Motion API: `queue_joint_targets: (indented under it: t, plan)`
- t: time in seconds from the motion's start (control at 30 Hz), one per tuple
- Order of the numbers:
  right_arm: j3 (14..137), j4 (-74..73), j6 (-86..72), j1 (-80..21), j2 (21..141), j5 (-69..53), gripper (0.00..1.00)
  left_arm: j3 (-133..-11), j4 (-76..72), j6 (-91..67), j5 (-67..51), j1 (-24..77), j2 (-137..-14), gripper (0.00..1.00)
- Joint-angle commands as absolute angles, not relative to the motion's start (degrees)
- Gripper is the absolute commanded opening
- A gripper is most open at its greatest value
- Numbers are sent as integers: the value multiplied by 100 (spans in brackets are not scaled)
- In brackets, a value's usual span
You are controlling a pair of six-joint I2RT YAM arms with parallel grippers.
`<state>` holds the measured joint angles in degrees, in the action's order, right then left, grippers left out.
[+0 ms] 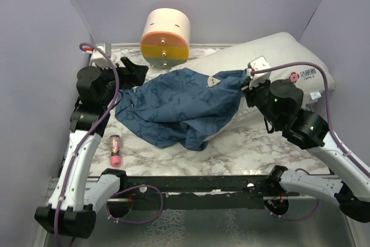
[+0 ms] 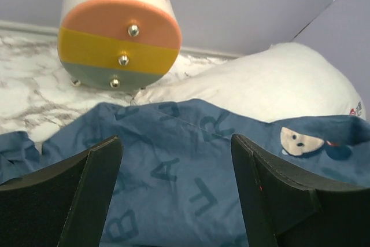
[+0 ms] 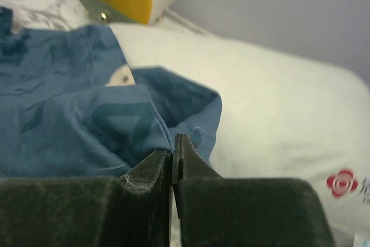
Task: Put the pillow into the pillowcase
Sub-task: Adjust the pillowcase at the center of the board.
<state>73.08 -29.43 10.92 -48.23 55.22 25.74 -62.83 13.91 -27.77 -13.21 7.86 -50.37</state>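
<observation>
Lying over the pillow (image 1: 289,56), the pillowcase (image 1: 173,105) may partly enclose one end.

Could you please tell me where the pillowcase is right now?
In the top view the pillowcase lies crumpled mid-table, in front of the cylinder, its right end over the pillow, pinched by the right gripper.
</observation>
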Motion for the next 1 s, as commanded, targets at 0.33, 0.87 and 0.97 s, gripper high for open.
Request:
queue_joint_targets:
  t: [0.33,0.87,0.97]
  plan:
    - [5684,-4037,-1948,-4808,3849,1682,1,-5545,611,-4572,-1255,751,-7500,82]
    - [5503,-3508,-1532,-4808,4111,1580,1,-8603,2452,-6883,-720,1279,-11068,90]
    - [5510,-3432,-1478,-4803,4145,1585,1,-9002,2557,-6924,-703,1356,-11433,90]
